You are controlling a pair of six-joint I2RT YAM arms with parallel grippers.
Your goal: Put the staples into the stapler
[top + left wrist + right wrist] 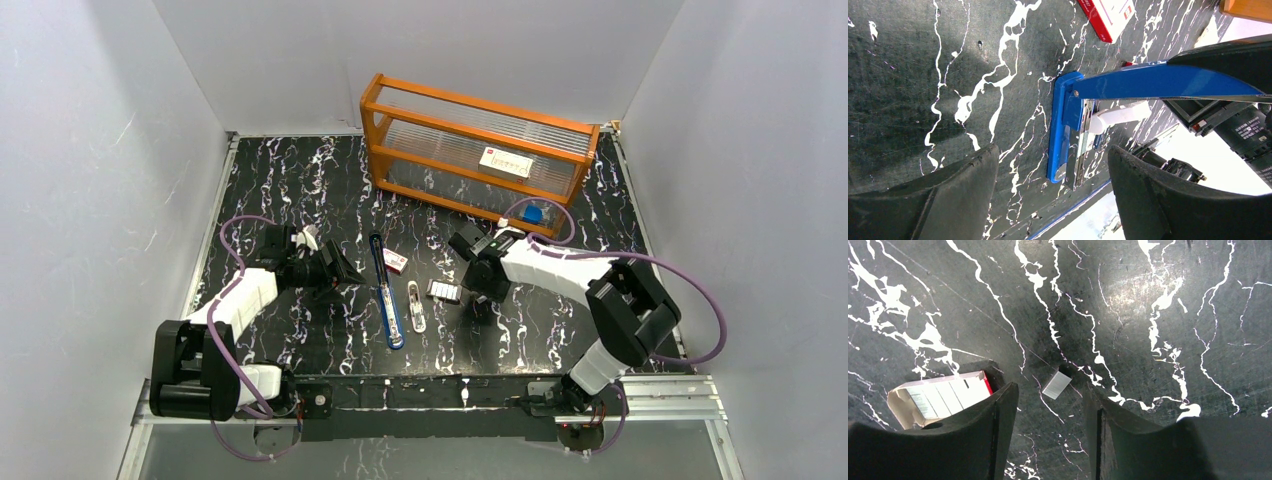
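- The step in hand looks like picking the staples [1057, 385] off the bench [1148, 315] with the right claw [1050, 394].
- The staples are a small silvery block lying flat and skewed on the bench. They sit between the right claw's two fingers and touch neither.
- To do this well, turn the fingers square to the block's long sides, come straight down and close gently. A thin flat block will probably slip or split if you pinch it at a corner.
- Right claw: partly open and holding nothing. I cannot tell whether its tips touch the bench.
- An open box [938, 399] of more strips lies just beside one finger, so keep clear of it.
- The stapler [390, 315] lies swung open on the bench between the arms. Its metal channel is exposed, and it is apart from the staples.
- Left claw [1052, 149]: wide open and empty. It faces the stapler's hinge end without touching it.
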